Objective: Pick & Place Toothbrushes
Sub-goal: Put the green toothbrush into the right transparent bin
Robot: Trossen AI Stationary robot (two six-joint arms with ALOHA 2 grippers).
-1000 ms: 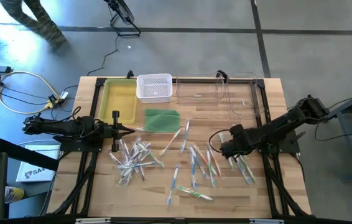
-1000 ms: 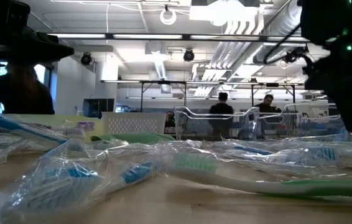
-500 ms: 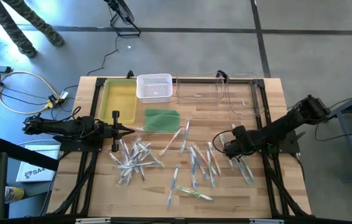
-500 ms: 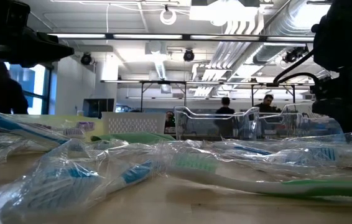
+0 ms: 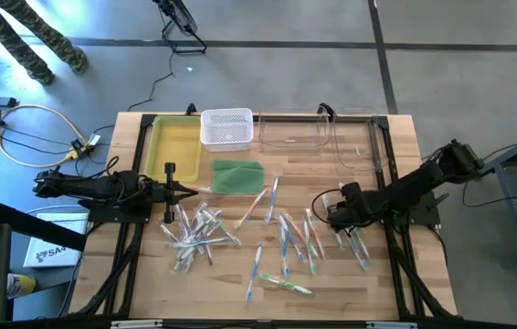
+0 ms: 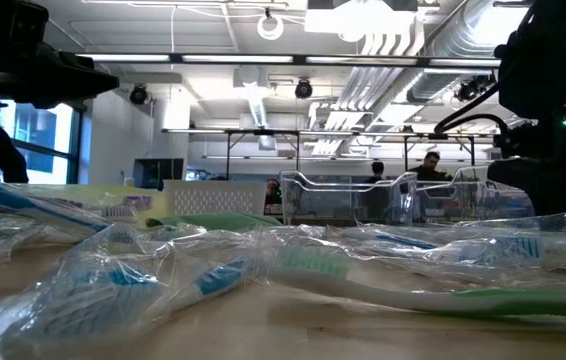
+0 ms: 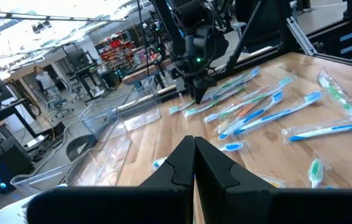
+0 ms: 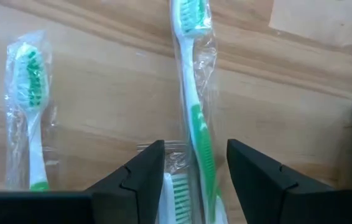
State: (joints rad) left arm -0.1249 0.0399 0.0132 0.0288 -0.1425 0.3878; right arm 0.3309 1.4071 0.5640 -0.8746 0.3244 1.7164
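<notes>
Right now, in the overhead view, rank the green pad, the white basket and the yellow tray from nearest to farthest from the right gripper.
From the right gripper:
1. Green pad, mid-table, nearest.
2. White basket, at the far edge.
3. Yellow tray, far-left corner, farthest.

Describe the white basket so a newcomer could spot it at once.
Look along the far edge of the wooden table, beside the yellow tray. The white basket sits between that tray and the clear bins. Unlike its smooth-walled neighbours, it is perforated mesh.
</notes>
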